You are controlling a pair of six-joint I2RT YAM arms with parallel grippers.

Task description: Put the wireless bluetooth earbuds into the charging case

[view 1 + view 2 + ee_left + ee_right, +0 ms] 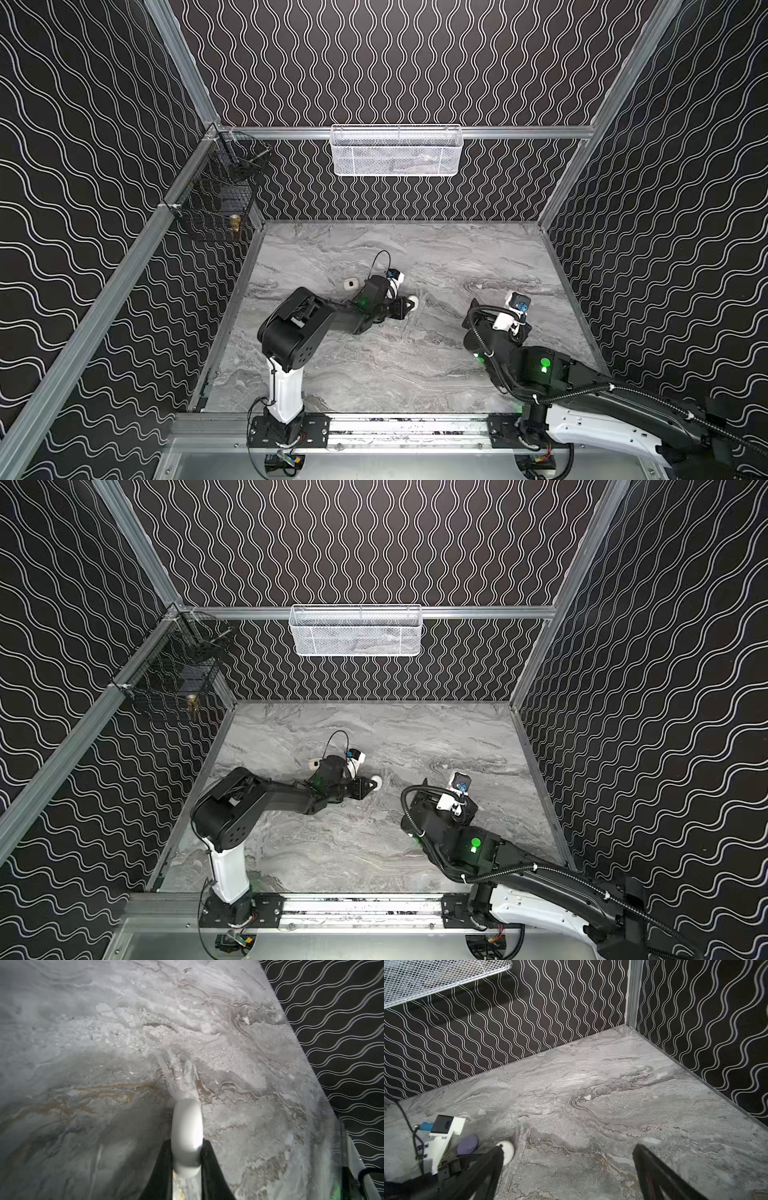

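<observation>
Both top views sit high over the 6 o'clock edge, tilted down toward 12, so they're near-identical takes on the whole marble tabletop (pixel 415 257). Left wrist cam hugs the marble facing about 3 o'clock, with the white case (pixel 187 1136) right at the lens. Right wrist cam is higher up, aimed around 1 o'clock into the far corner — it catches that white case (pixel 508 1148) plus the mesh basket (pixel 425 978) the top views also show.
</observation>
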